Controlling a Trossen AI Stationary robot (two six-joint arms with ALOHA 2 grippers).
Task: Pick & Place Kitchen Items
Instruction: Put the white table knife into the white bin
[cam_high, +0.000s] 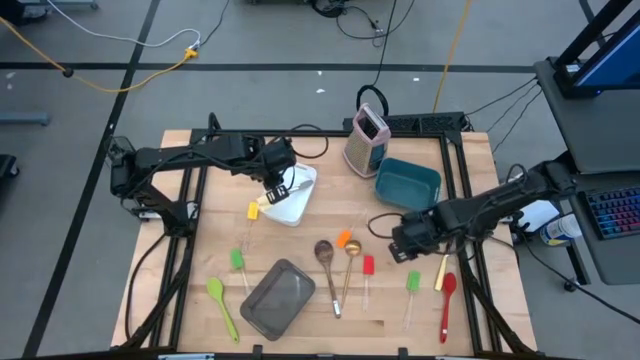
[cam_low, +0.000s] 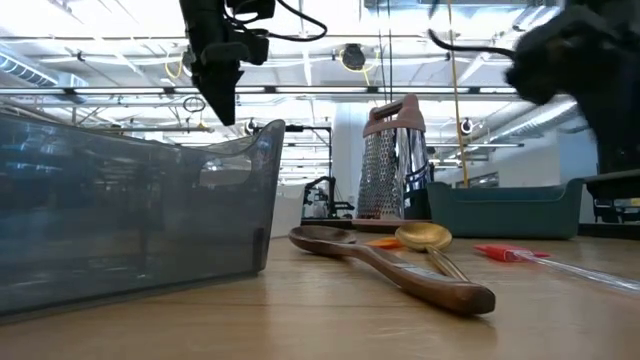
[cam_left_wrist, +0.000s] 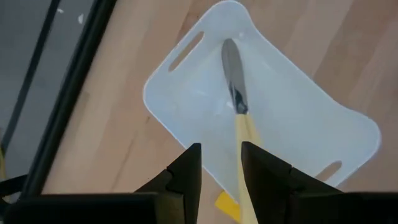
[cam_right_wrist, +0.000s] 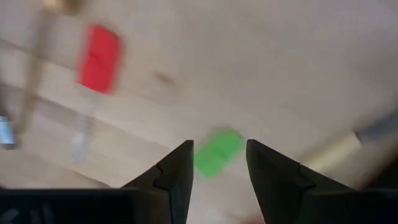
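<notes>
A knife with a pale yellow handle (cam_left_wrist: 245, 134) lies in the white tray (cam_high: 300, 205), its steel blade (cam_left_wrist: 233, 71) on the tray's floor and its handle slanting out over the rim. My left gripper (cam_high: 274, 186) hangs open above that handle (cam_left_wrist: 221, 165) and touches nothing. My right gripper (cam_high: 408, 248) is open over the table's right part, pointing down. A green spatula head (cam_right_wrist: 217, 152) lies on the wood below the gap between its fingers. A red spatula (cam_right_wrist: 98, 57) lies farther off.
A pink-and-steel grater (cam_high: 366, 138) and a teal bin (cam_high: 408, 183) stand at the far right. A grey pan (cam_high: 278, 297) sits near the front. A wooden spoon (cam_high: 326, 262), a gold spoon (cam_high: 350, 262), a red spoon (cam_high: 447, 300), green spatulas (cam_high: 222, 303) and a yellow spatula head (cam_high: 254, 210) lie about.
</notes>
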